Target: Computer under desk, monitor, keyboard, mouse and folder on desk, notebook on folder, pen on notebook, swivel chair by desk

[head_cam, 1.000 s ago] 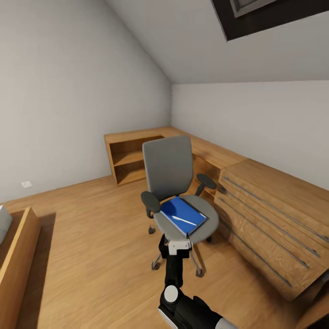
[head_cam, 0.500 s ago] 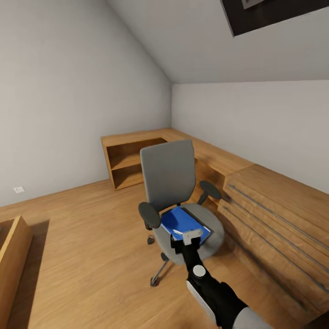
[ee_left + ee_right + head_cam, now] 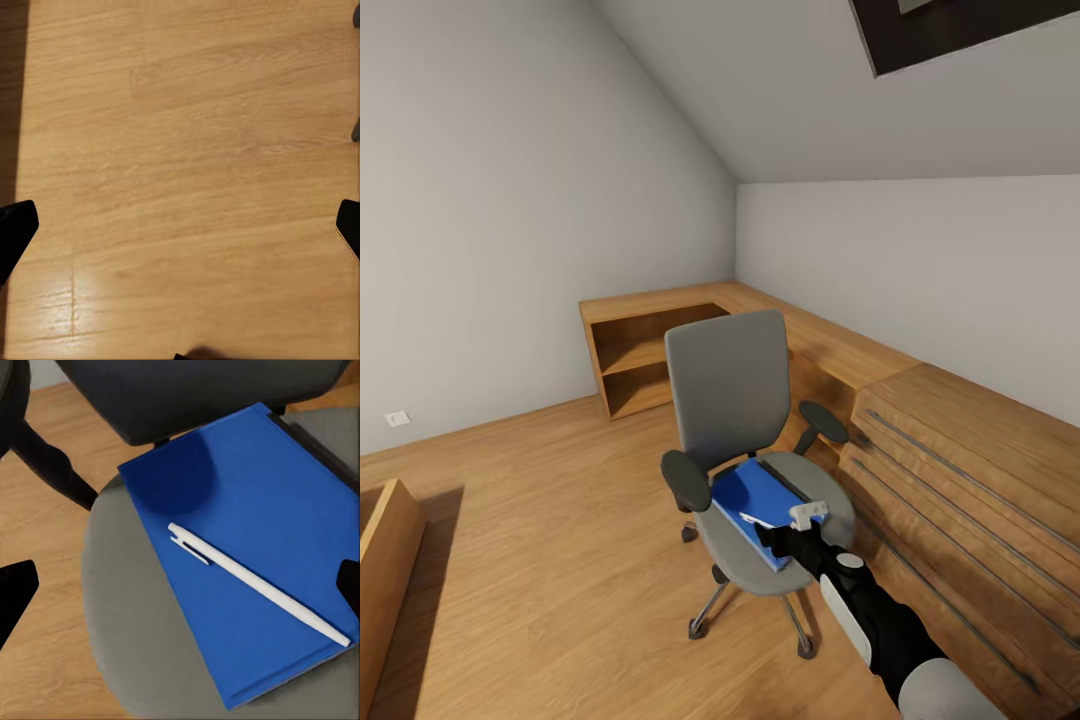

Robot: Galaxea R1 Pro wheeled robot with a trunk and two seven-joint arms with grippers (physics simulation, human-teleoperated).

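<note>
The grey swivel chair [image 3: 726, 385] stands on the wooden floor, facing me. On its seat lies the blue folder [image 3: 752, 495] [image 3: 247, 532], with the white pen [image 3: 255, 581] lying diagonally across its cover. A dark grey strip [image 3: 321, 441] runs along one edge of the folder; I cannot tell whether it is the notebook. My right gripper [image 3: 775, 535] [image 3: 182, 585] hovers open just above the folder and pen, its fingers spread wide to either side. My left gripper [image 3: 180, 229] is open over bare floor. The desk, monitor, keyboard, mouse and computer are out of view.
A light wooden drawer chest [image 3: 960, 470] stands close to the chair's right side. A low wooden shelf unit [image 3: 645, 350] fills the corner behind it. A wooden frame edge [image 3: 385, 560] shows at the far left. Open floor [image 3: 560, 520] lies left of the chair.
The view has shifted closer to the chair. My right arm has reached from the seat's front edge to above the folder and pen.
</note>
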